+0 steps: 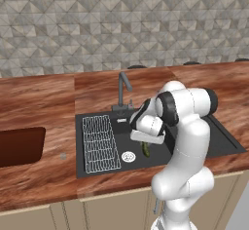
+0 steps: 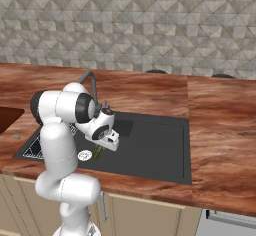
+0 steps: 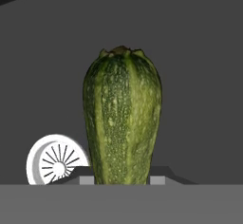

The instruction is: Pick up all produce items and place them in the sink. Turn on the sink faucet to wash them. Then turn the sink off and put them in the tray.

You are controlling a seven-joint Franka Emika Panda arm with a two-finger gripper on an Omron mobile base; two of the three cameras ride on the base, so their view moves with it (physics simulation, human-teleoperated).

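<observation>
A dark-green striped cucumber-like vegetable point(image 3: 122, 118) stands upright between my finger tips, and my gripper point(image 3: 122, 178) is shut on its lower end. From the base, the vegetable point(image 1: 146, 149) hangs under the gripper point(image 1: 147, 143) inside the black sink point(image 1: 221, 143), just right of the round drain point(image 1: 128, 156). The right base view shows the same vegetable point(image 2: 98, 152) under the gripper point(image 2: 103, 147) over the sink point(image 2: 155, 147). The sink faucet point(image 1: 122, 89) stands behind the basin, no water showing. The dark brown tray point(image 1: 19, 146) lies in the counter at far left.
A white wire rack point(image 1: 100, 143) covers the left part of the basin. The drain point(image 3: 57, 161) lies close beside the vegetable. Wood countertop point(image 1: 39, 102) surrounds the sink, with a tiled wall behind. My own arm blocks the basin's middle.
</observation>
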